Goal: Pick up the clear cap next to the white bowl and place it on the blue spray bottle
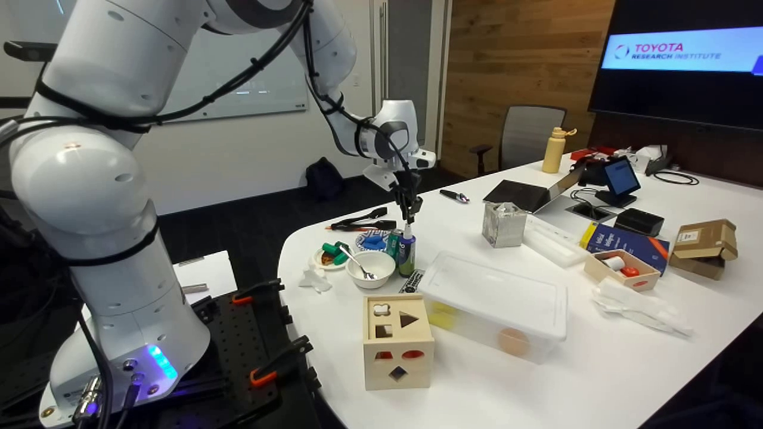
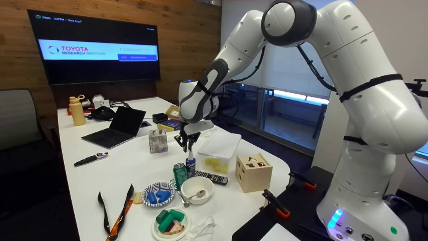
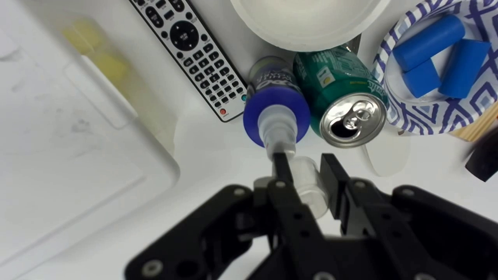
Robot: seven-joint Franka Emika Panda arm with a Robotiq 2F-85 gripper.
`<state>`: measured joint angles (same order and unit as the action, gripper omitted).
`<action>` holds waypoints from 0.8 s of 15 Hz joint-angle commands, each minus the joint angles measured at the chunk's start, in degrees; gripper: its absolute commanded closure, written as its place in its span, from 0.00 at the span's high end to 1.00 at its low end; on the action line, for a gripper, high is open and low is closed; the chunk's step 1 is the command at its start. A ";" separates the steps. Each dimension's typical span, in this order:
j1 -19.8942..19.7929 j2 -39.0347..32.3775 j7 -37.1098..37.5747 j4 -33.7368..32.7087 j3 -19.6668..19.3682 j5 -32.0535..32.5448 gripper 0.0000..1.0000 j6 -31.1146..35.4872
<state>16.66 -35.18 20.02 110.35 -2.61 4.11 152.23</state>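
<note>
My gripper [image 3: 306,161] is shut on the clear cap [image 3: 309,186] in the wrist view, with the cap upright between the fingers. In both exterior views the gripper [image 1: 410,214] [image 2: 187,147] is just above the blue spray bottle [image 1: 406,256] [image 2: 190,168]. In the wrist view the spray bottle [image 3: 268,101] stands upright, its pale nozzle beside and partly behind one fingertip. The cap looks slightly to the side of the nozzle; contact cannot be told. The white bowl [image 1: 382,262] [image 2: 192,185] [image 3: 311,23] stands near the bottle with a spoon in it. The cap is not discernible in the exterior views.
A green can [image 2: 180,174] [image 3: 334,81] stands against the bottle. A remote [image 3: 210,74] and a clear plastic box [image 1: 495,292] [image 3: 78,175] lie on the other side. A patterned bowl [image 2: 171,197] holds blue pieces. The wooden cube [image 1: 397,363] stands near the bowl.
</note>
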 commanded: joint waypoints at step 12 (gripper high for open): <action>5.02 4.39 6.97 1.88 -2.95 3.96 0.06 -4.71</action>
<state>19.70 -33.96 23.49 110.40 -4.09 6.18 150.39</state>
